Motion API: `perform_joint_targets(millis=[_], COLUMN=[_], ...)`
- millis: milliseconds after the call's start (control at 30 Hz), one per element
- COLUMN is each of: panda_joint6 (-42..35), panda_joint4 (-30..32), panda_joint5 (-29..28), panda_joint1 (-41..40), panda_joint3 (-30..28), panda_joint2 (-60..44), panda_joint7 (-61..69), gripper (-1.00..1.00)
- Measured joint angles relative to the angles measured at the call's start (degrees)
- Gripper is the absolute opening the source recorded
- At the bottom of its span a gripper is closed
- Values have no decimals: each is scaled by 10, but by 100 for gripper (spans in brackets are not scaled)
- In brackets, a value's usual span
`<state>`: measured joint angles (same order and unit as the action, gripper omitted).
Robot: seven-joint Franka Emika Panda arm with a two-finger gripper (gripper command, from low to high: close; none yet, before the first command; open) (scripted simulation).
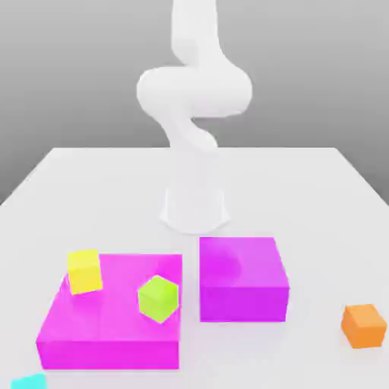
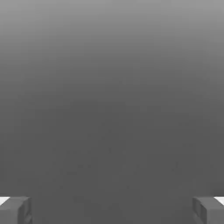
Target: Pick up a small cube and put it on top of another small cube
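Note:
A small cyan cube (image 1: 29, 381) lies on the white table at the near edge, on the exterior view's left, partly cut off by the frame. In the hand view my gripper (image 2: 112, 211) is open, its two grey fingertips (image 2: 15, 210) far apart with nothing between them and plain grey background ahead. The white arm (image 1: 194, 91) rises from its base (image 1: 194, 207) at mid-table and bends upward out of the frame, well away from the cubes.
A flat magenta block (image 1: 114, 338) carries a yellow cube (image 1: 84, 271) and a tilted lime-green cube (image 1: 158, 298). A taller magenta block (image 1: 243, 292) stands beside it. An orange cube (image 1: 364, 325) sits on the exterior view's right.

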<state>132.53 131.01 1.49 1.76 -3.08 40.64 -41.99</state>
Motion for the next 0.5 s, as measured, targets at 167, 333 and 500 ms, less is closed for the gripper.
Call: perform_joint_targets(millis=[167,333,500], panda_joint6=[16,31,44], panda_joint4=[-16,-31,-47], panda_joint5=[38,85,136], panda_joint1=[31,53,63], panda_joint3=[-62,-115,-158], panda_joint2=[-106,-210,-315], panda_joint7=[84,173,265], gripper=[0,0,0])
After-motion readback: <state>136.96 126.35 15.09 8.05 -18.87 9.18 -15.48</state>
